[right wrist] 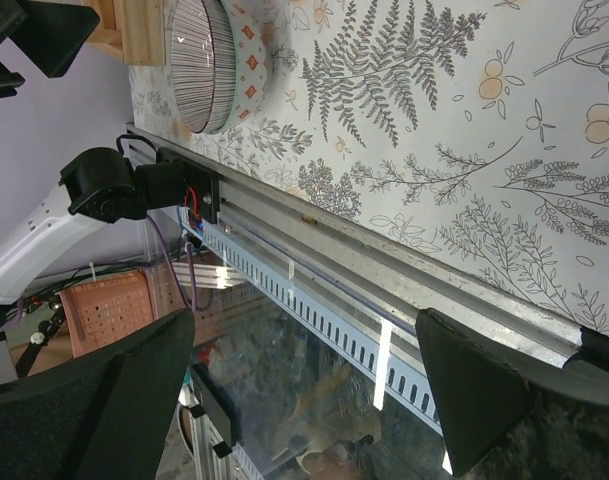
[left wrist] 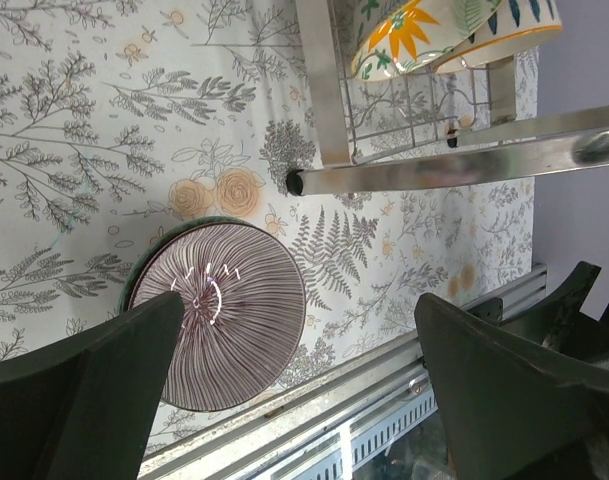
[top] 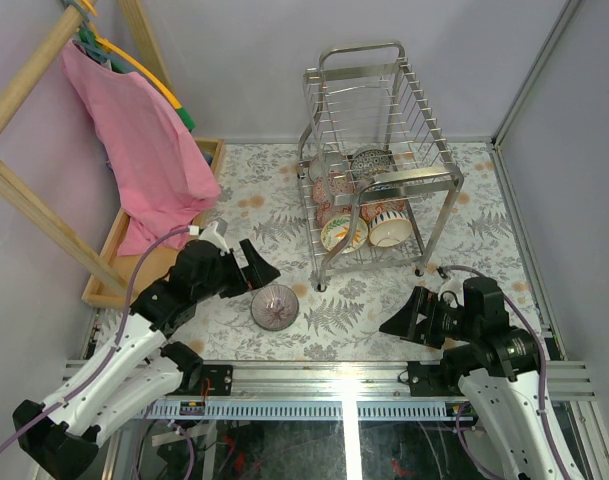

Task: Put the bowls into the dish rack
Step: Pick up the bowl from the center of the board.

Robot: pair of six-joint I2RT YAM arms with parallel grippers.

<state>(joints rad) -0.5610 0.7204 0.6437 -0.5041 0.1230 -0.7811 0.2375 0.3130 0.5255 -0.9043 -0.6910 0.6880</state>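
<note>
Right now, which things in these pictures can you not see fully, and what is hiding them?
Bowls in the rack, top view: the upper wires cover them, so their number is unclear.
Loose bowl, right wrist view: the top edge cuts it off.
Wooden tray, top view: the pink cloth hides its far part.

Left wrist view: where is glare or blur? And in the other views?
Left wrist: white glare specks on the bowl, rack bar smeared bright at right. Right wrist: light streaks on the panel below the table. Top: even light, sharp.
</note>
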